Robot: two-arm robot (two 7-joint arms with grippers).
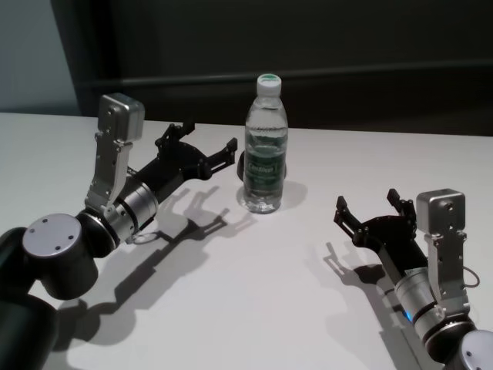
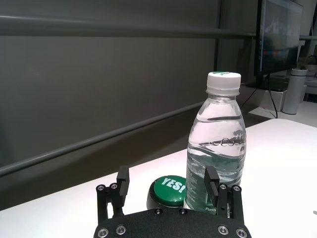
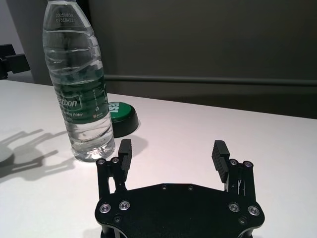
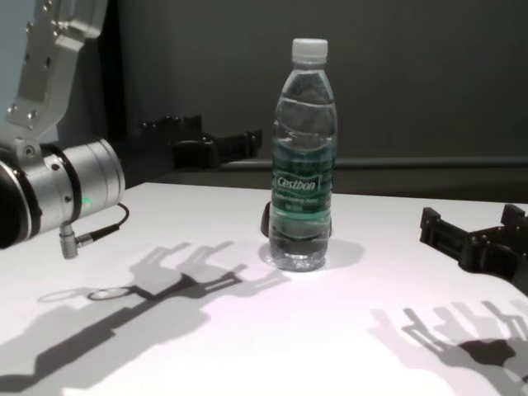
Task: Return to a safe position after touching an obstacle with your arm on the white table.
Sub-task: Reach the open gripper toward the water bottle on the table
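A green "YES!" button [image 2: 168, 191] sits on the white table [image 1: 254, 293] just behind the bottle [image 1: 266, 146], which stands upright at upper centre of the head view, clear with a white cap and green label. The left gripper [image 1: 202, 151] hovers just left of it, jaws spread; the right gripper [image 1: 370, 206], lower right, is likewise spread and empty.

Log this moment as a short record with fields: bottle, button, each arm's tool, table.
bottle: clear water bottle, white cap on, standing upright on the white table
button: green "YES!" button on the table just behind the bottle
left tool: left tool open, raised off the table to the bottle's left, fingers pointing at it, no contact visible
right tool: right tool open, empty, low over the table to the bottle's right, well apart from it
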